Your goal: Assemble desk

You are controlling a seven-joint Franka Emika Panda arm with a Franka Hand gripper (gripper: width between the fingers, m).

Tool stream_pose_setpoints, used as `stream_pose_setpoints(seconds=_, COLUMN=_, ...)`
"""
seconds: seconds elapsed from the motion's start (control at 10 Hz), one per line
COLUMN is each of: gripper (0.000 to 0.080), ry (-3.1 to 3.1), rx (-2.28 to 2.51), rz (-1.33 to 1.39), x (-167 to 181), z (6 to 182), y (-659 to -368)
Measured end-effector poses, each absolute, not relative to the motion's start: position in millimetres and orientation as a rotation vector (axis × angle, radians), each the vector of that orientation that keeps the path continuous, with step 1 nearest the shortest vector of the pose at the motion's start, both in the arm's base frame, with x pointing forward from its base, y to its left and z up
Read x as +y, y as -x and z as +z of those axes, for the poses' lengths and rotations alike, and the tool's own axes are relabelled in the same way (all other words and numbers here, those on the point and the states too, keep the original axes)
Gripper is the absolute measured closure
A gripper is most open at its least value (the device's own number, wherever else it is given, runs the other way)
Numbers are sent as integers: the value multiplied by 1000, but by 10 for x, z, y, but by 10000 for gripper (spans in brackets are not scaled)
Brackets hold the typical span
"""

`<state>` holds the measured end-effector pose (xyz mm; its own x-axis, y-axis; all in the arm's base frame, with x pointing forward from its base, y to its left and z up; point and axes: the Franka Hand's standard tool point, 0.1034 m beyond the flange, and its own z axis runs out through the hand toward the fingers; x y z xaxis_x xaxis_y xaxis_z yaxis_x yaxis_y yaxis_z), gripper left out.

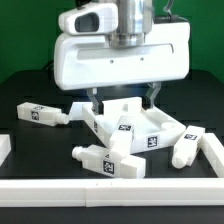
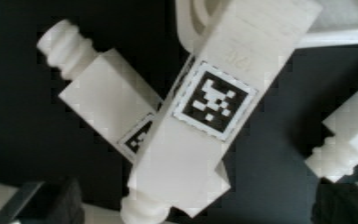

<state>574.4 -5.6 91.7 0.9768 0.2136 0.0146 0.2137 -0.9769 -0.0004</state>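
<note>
Hanging over the tabletop (image 1: pixel 140 113) and loose legs (image 1: pixel 40 115), jaws spread wide.

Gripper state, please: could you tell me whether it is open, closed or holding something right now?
Gripper: open, holding nothing.

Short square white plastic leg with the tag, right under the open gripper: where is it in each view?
Exterior view: the short square white plastic leg lies mid-frame, just below the open gripper, among other white parts.
Wrist view: likely the same leg, running diagonally across the centre.
Shared landmark: the black-and-white tag on its face.
</note>
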Motion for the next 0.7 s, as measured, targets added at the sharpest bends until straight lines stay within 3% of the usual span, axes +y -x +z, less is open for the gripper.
stream_pose_setpoints(seconds=0.4, gripper=150, ry=3116, rx=-387, rz=-22, x=-56, z=914, y=-5743)
stream_pose_setpoints(seconds=0.7, gripper=150, ry=3132, rx=-95, rz=-18, x=-19, z=657, y=-5657)
